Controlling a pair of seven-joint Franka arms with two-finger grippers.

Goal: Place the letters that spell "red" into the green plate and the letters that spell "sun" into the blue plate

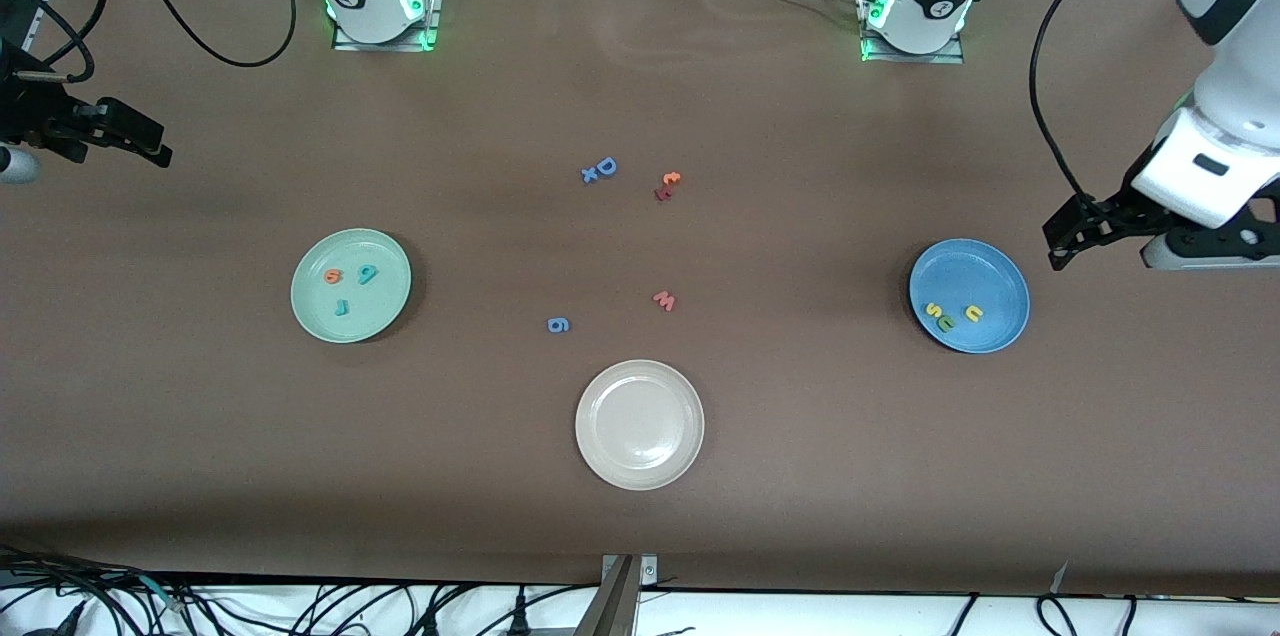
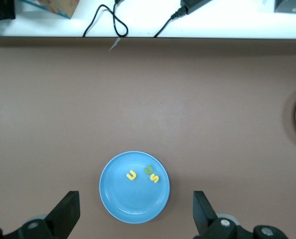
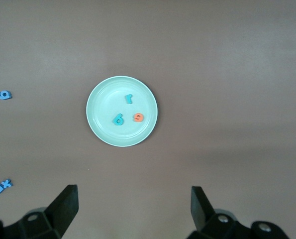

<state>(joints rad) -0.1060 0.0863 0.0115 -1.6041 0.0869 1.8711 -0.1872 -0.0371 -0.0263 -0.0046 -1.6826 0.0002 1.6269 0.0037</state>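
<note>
Both words look sorted: the teal r, orange e and teal d (image 1: 350, 286) lie in the green plate (image 1: 310, 316), mid-left of frame; the yellow and olive s, u, n (image 1: 950, 314) in the blue plate (image 1: 1000, 271), mid-right. The left tool (image 1: 1065, 234) and right tool (image 1: 135, 138) hover spread and empty at the frame edges; I'd say nothing remains but parking.

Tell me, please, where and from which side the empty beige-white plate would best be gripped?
Probably by its raised rim, coming straight down from above. The beige-white plate is shallow, lies flat and is far too wide to span, so one finger should go inside the rim and one outside. It holds nothing, and the brown table around it leaves any edge reachable.
</note>
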